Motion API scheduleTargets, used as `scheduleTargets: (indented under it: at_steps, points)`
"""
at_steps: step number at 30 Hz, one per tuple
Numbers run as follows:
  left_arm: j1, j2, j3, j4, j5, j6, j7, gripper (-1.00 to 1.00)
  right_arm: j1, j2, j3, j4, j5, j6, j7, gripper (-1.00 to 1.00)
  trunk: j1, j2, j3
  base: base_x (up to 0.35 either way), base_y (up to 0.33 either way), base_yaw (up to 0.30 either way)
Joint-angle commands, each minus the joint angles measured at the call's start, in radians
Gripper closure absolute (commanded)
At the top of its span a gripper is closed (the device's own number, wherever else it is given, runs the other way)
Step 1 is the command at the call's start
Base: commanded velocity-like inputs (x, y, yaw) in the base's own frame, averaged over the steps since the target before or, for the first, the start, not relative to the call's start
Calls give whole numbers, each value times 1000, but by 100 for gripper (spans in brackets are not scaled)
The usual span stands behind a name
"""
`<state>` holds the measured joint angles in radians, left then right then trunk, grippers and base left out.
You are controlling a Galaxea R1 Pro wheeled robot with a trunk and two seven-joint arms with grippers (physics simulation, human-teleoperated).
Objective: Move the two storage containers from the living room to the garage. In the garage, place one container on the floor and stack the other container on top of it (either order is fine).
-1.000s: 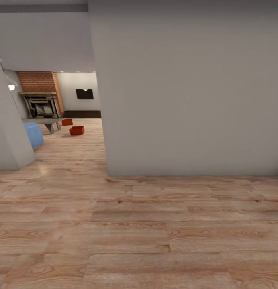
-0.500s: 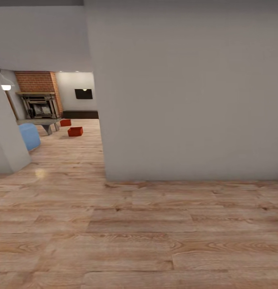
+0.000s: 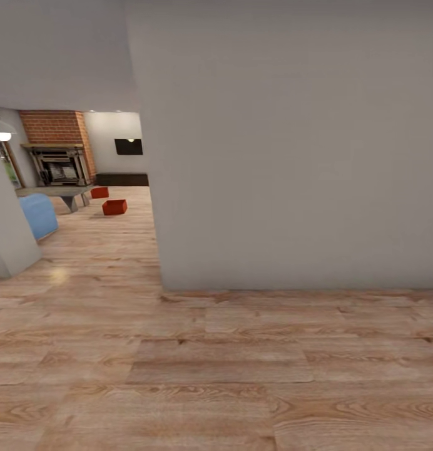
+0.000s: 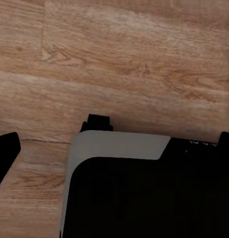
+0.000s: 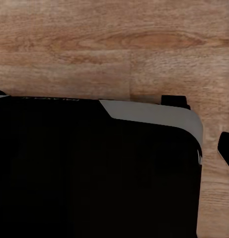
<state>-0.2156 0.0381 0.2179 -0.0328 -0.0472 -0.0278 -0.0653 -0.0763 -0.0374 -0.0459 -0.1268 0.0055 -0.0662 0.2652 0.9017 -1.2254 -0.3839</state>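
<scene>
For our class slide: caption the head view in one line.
Two storage containers on living-room planks beyond a grey wall.

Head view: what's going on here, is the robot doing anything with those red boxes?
Nothing is being handled yet. The robot stands on wood flooring facing a grey wall. Past the wall's left edge, far off in the living room, the two storage containers sit apart on the floor near a brick fireplace and a blue sofa. Both wrist views look down at wood planks and the robot's dark body, so it seems to be on its way to them.
</scene>
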Motion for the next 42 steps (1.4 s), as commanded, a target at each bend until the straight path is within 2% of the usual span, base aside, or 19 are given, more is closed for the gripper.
scheduleTargets:
  at_steps: [1, 16, 42]
  points:
    - [-1, 0, 8, 1, -5, -3, -4, -100, -1, 0, -5, 1, 1, -3, 5, -100, 1, -1, -1, 346, 0, 0]
    - [-1, 0, 8, 1, -5, -3, -4, -100, 0, 0, -5, 1, 1, -3, 4, -100, 1, -1, -1, 346, 0, 46]
    - [-1, 0, 8, 1, -5, -3, -4, -100, 0, 0, -5, 1, 1, -3, 3, -100, 1, -1, -10, 345, 0, 206]
